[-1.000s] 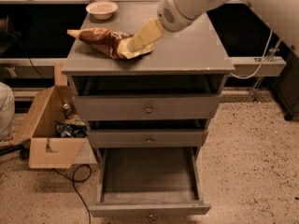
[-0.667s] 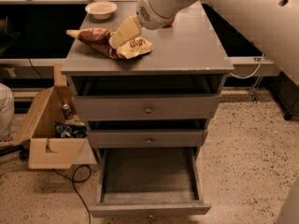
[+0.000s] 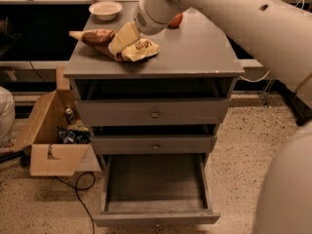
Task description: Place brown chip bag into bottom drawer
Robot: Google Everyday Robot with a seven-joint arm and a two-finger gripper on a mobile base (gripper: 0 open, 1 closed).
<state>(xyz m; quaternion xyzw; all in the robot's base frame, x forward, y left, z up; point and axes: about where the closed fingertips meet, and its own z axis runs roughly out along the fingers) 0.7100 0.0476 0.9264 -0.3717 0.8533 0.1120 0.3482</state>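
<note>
The brown chip bag (image 3: 97,37) lies on the left of the grey cabinet's top (image 3: 195,52), its pale yellow end (image 3: 142,48) pointing right. My gripper (image 3: 122,39) reaches down from the white arm at the upper right and hovers over the middle of the bag, not touching it. The bag rests flat on the cabinet top. The bottom drawer (image 3: 156,218) is pulled wide open below, and nothing shows inside it. The two shallower drawers above it are closed.
A white bowl (image 3: 105,9) stands at the back left of the cabinet top and an orange round object (image 3: 176,19) at the back behind the arm. An open cardboard box (image 3: 51,145) with clutter sits on the floor at the left, with a black cable (image 3: 78,182) beside it.
My gripper has moved left along the cabinet top, from the bag's yellow end to over its middle. The bag has stayed in place.
</note>
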